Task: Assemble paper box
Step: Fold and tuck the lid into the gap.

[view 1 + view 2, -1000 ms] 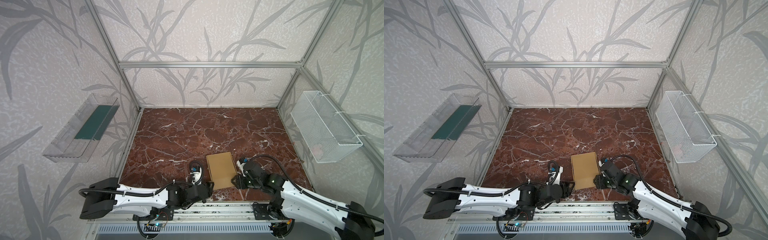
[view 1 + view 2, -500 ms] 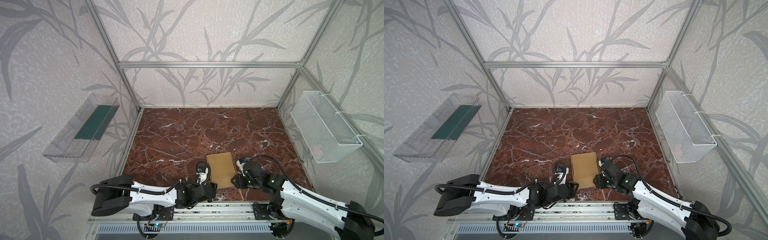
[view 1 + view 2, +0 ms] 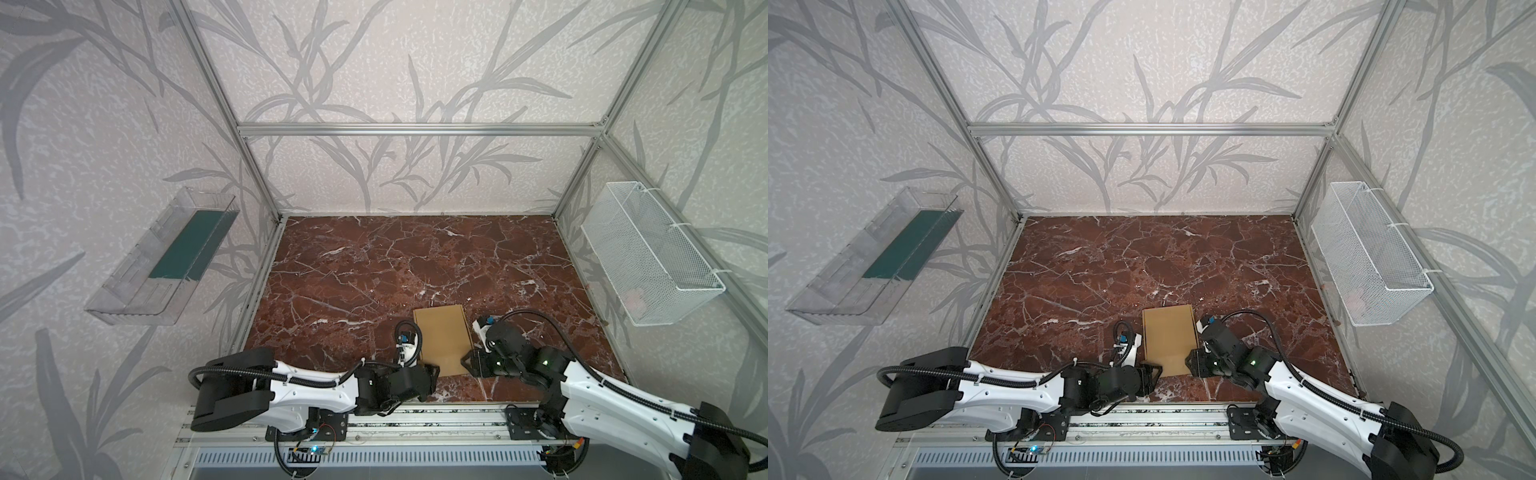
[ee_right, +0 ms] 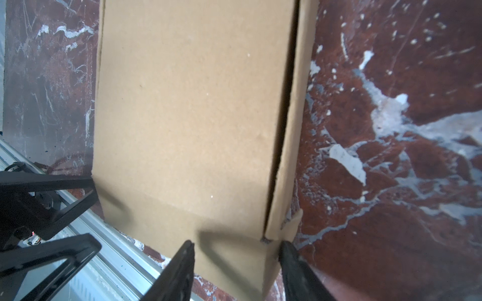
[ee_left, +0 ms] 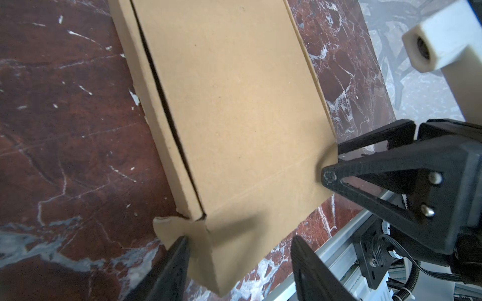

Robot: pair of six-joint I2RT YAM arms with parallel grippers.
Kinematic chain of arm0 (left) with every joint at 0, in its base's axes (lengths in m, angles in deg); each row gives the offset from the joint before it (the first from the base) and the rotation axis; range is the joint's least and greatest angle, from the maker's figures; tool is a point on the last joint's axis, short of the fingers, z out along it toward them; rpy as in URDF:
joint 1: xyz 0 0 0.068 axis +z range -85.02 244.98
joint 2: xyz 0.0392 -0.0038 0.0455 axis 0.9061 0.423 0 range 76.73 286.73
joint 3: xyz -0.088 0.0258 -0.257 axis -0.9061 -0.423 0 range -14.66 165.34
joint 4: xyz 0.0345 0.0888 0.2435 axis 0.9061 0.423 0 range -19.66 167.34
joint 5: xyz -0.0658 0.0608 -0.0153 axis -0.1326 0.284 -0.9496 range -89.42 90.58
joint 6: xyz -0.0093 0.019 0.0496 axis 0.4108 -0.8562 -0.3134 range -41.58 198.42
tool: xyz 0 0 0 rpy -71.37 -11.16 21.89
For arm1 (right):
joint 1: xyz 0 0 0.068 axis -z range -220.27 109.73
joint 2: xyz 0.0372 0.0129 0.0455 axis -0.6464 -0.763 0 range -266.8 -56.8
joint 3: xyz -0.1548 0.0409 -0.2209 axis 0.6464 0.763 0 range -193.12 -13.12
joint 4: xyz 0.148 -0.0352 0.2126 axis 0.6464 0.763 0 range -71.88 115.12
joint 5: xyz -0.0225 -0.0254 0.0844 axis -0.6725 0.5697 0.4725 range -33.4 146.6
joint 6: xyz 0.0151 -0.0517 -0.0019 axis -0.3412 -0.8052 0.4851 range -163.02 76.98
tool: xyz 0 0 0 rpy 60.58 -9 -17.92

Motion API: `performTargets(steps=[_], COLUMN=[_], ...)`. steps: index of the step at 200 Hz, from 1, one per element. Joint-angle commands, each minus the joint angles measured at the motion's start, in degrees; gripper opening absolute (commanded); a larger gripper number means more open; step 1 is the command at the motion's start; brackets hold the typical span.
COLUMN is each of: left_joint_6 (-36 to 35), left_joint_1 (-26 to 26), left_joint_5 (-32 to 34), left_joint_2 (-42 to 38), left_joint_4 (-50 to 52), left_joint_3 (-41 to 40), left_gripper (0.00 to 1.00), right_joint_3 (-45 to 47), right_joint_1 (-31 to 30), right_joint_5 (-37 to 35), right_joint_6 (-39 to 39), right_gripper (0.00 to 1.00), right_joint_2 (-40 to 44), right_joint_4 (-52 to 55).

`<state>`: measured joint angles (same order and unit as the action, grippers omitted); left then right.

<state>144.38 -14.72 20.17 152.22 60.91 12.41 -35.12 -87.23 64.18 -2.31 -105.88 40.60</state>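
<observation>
1. The left gripper [image 5: 238,237] has its jaws spread, straddling the near left corner of the paper box [image 3: 442,338]; one finger touches a small corner tab.
2. The right gripper [image 4: 236,242] has its jaws spread around the near right corner.
3. The paper box lies on the marble table [image 3: 374,257] near the front edge, between both grippers.

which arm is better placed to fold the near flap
Probably right: right end effector, open, brackets the flap of the flat tan cardboard box at its crease; left end effector reaches its corner.

The right gripper [image 4: 236,251], jaws apart, straddles one corner of the flat cardboard box [image 4: 187,104] lying on the marble table [image 4: 404,65].
</observation>
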Motion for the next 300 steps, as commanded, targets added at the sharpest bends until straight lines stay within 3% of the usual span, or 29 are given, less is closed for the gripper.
performTargets(steps=[1,300], left_joint_6=[-0.04,2.39], left_joint_1=[0.49,0.71], left_joint_5=[0.77,0.12], left_joint_2=[-0.02,0.92], left_joint_4=[-1.42,-14.21], left_joint_3=[-0.20,-6.46], left_gripper=[0.63,0.60], right_joint_3=[0.18,-0.99], right_joint_1=[-0.41,-0.87], right_joint_5=[0.34,-0.74], right_joint_6=[0.57,0.96], right_gripper=[0.53,0.42], right_joint_2=[0.34,-0.19], right_joint_4=[-0.65,0.76])
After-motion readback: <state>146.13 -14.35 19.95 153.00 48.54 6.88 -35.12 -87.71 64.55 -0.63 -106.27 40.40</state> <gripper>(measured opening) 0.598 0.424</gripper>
